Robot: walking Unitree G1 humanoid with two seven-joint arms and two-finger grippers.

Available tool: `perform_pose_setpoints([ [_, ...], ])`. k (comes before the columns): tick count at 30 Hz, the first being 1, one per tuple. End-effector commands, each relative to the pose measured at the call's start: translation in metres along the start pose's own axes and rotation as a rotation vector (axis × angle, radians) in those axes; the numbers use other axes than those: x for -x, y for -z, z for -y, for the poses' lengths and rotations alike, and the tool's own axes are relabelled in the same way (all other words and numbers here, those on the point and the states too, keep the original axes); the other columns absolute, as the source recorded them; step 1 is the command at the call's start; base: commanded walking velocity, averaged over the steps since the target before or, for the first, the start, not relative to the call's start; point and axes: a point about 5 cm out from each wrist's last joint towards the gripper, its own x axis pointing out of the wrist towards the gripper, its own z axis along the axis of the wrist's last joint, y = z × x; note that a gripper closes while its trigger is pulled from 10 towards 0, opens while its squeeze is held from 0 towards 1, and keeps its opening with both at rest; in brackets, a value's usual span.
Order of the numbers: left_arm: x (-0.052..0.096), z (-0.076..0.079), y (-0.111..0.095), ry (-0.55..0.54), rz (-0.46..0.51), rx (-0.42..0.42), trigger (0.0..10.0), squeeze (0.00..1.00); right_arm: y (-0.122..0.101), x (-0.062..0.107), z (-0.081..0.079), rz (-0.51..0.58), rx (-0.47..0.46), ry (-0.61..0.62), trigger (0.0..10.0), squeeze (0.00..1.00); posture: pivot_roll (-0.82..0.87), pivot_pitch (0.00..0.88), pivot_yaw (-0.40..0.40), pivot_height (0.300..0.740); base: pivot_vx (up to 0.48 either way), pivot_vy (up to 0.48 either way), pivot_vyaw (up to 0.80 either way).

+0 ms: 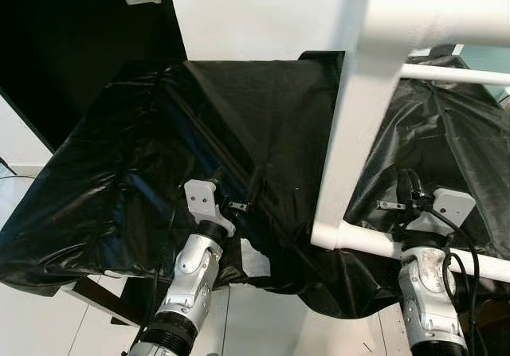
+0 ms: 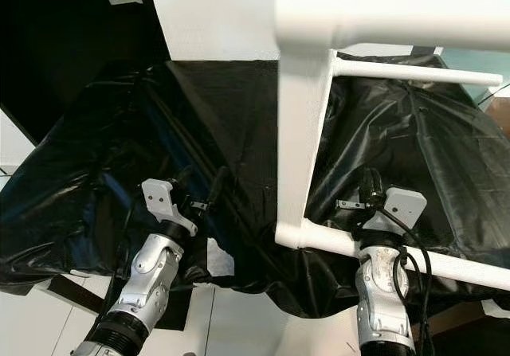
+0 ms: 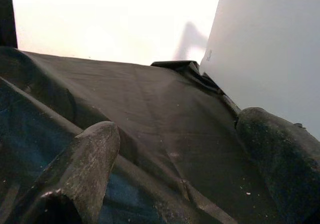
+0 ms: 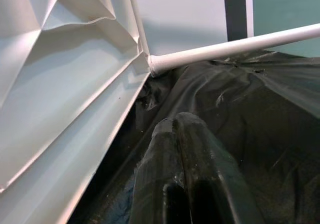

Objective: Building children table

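A white children's table frame stands on a black plastic sheet (image 1: 263, 109). Its thick upright leg (image 1: 351, 133) runs from a wide top piece (image 1: 430, 5) down to a round lower rail (image 1: 374, 244), and a thin white rod (image 1: 454, 73) crosses behind. My right gripper (image 1: 406, 182) sits just right of the leg, past the lower rail; in the right wrist view its fingers (image 4: 175, 129) are pressed together with nothing between them. My left gripper (image 1: 239, 187) rests over the sheet left of the leg, with its fingers (image 3: 95, 154) spread apart and holding nothing.
The sheet drapes over a low surface and hangs past its front edge. A dark doorway (image 1: 72, 45) lies to the back left beside a white wall (image 1: 255, 13). White floor (image 1: 48, 316) shows in front.
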Motion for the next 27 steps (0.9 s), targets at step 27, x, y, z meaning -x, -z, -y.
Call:
perform_pose_setpoints([
  [27,0.008,0.01,0.005,0.218,-0.004,-0.01,10.0,0.0,0.045,0.032,0.013,-0.342,0.037,0.056,10.0,0.0,-0.13,0.002,0.038,0.74,0.0,0.0,0.0],
])
